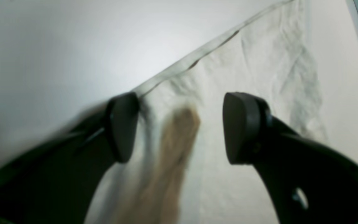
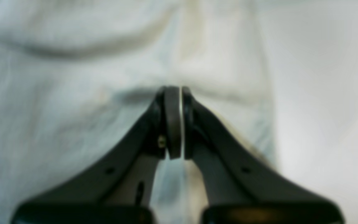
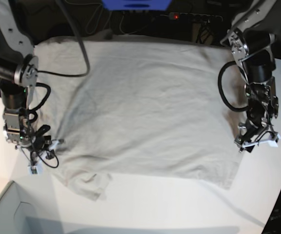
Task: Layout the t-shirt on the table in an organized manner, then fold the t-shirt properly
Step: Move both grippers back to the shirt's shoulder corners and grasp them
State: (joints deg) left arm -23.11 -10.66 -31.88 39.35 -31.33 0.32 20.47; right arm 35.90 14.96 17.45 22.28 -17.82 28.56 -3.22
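The bench (image 3: 179,204) is a smooth white top that fills most of the base view, with a curved edge running down the lower right of the frame. A light grey-beige t-shirt (image 3: 145,107) lies spread flat on it, covering the middle and upper part of the frame. Its hem sits along the upper edge, one sleeve lies crumpled at the lower left, and soft wrinkles cross the cloth. Bare white surface shows along the bottom, at the far left and at the right. A pale box corner (image 3: 4,214) sits in the lower left of the frame.
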